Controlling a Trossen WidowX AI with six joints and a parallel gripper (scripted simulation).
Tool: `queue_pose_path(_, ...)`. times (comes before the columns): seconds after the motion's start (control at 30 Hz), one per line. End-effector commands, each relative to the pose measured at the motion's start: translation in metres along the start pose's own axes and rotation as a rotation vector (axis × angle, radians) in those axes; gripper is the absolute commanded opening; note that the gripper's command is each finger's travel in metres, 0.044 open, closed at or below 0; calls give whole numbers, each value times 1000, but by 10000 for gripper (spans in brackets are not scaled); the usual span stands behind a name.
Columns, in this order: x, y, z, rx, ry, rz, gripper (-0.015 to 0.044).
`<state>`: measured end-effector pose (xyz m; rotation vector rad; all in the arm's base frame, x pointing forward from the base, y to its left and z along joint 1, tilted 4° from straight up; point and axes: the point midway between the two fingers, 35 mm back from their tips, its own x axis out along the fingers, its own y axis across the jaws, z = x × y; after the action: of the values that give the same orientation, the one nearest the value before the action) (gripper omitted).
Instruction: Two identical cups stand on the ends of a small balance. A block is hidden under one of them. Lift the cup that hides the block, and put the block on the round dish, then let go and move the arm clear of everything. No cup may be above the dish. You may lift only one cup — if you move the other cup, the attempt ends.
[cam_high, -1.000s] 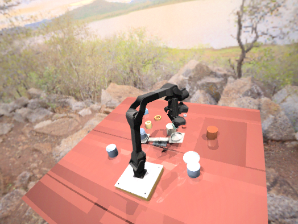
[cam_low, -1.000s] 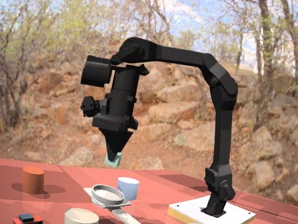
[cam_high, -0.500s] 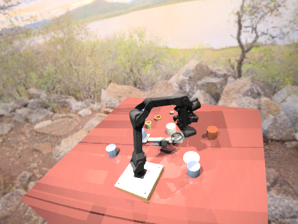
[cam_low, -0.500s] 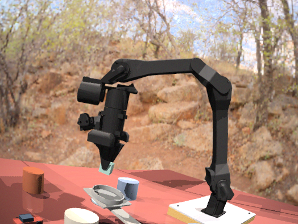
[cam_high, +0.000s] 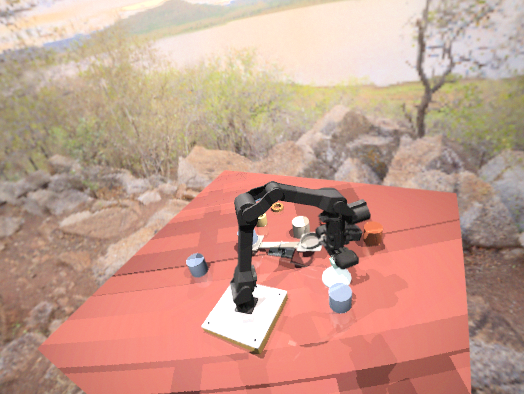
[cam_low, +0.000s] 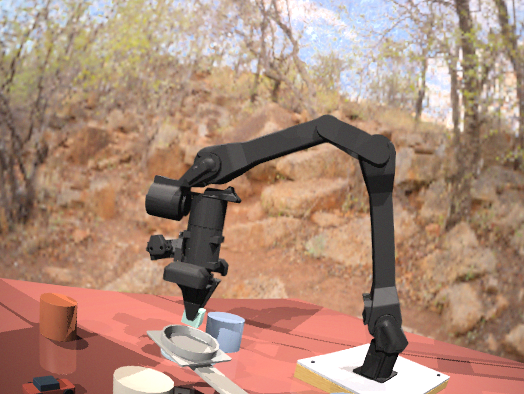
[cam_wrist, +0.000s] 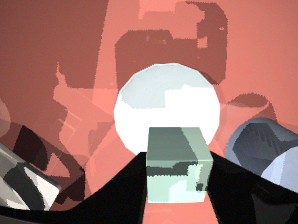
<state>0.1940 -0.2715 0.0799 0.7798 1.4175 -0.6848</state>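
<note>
My gripper (cam_high: 340, 258) (cam_low: 192, 317) (cam_wrist: 174, 158) is shut on a pale green block (cam_low: 199, 318) (cam_wrist: 175, 182) and holds it in the air near the round white dish (cam_high: 336, 277) (cam_wrist: 165, 100). In the wrist view the block overlaps the dish's near edge; its exact height is unclear. A blue cup (cam_high: 340, 299) (cam_low: 225, 333) (cam_wrist: 257, 145) stands on the table beside the dish, not above it. The balance (cam_high: 272, 245) (cam_low: 220, 382) has an empty ringed pan at its near-dish end. The other cup (cam_high: 255, 239) at its far end is mostly hidden behind the arm.
Another blue cup (cam_high: 196, 265) stands left of the arm's base board (cam_high: 270, 300) (cam_low: 330, 362). An orange cylinder (cam_high: 373, 234) (cam_low: 58, 319) and a cream cylinder (cam_high: 300, 228) (cam_low: 143, 384) stand around the balance. A red toy car (cam_low: 60, 385) is near the cream cylinder.
</note>
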Motion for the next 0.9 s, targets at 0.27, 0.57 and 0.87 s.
queue_pose_path(0.27, 44, -2, -2, -9, 4, -2, 0)
queue_pose_path(0.57, 49, -2, -2, -9, 4, -2, 0)
queue_pose_path(0.87, 63, -2, -2, -9, 4, -2, 0)
